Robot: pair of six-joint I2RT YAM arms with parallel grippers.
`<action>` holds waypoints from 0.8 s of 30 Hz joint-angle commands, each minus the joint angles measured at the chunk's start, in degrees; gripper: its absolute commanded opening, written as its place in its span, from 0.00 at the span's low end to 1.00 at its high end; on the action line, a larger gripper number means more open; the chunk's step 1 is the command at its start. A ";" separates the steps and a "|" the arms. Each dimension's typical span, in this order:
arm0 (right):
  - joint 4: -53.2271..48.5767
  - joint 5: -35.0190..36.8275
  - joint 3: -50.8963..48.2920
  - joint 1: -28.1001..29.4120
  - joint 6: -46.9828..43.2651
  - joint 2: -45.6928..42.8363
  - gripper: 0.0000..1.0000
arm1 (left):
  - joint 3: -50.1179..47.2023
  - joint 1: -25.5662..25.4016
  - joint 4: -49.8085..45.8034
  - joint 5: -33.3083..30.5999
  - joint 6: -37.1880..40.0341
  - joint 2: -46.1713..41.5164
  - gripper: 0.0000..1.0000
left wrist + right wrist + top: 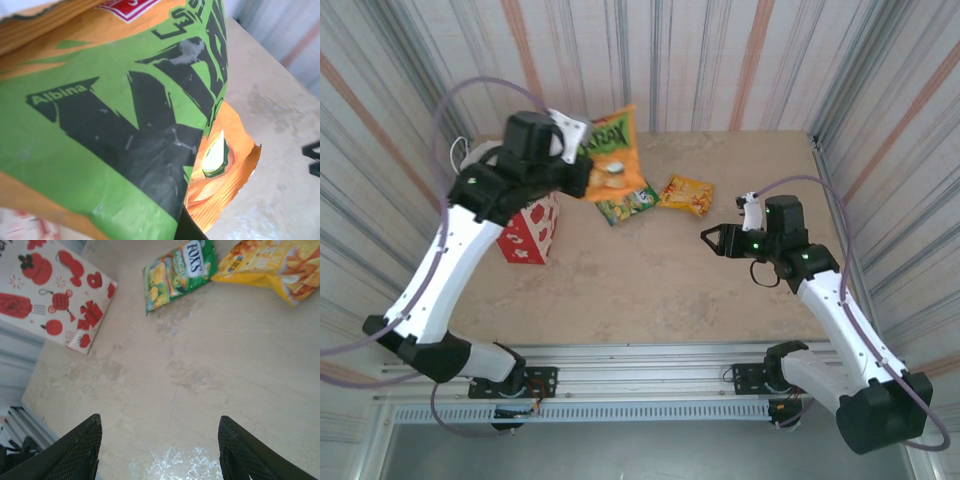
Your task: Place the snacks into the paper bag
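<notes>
Left jaws grip the orange-green snack packet (610,150) aloft near the paper bag (528,238); right jaws spread wide.

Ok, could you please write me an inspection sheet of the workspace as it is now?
Surface: beige table, some stains.
Job's things: paper bag at left, partly under the left arm; orange packet held off the table; green packet and yellow packet lying side by side.
Clutter: nothing seen.
Grippers: left gripper shut on orange packet; right gripper open, empty, above bare table.
Cables: purplish cable looped at each arm, touching no packet.
Surroundings: striped walls; metal rail at near edge.
</notes>
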 commanded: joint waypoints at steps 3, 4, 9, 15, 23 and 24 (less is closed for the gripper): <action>0.55 2.36 3.14 3.52 0.55 3.93 0.62 | 6.05 7.82 -5.65 -3.36 7.26 -2.61 0.00; 0.66 2.45 3.57 4.14 0.67 4.61 0.62 | 6.94 9.56 -5.13 -3.09 7.82 -2.75 0.00; 0.77 3.23 5.05 6.70 0.69 7.32 0.62 | 11.25 17.87 -2.37 1.18 7.69 -3.10 0.00; 0.82 3.23 5.51 7.74 1.07 9.05 0.62 | 14.29 25.75 -1.69 1.67 8.71 -2.29 0.00; 0.54 3.22 5.45 8.35 1.51 10.17 0.62 | 8.47 31.09 -7.92 -4.90 11.33 -3.53 0.00; 0.45 3.21 5.45 8.40 1.51 10.43 0.62 | 7.23 31.51 -8.73 -4.75 11.67 -3.69 0.00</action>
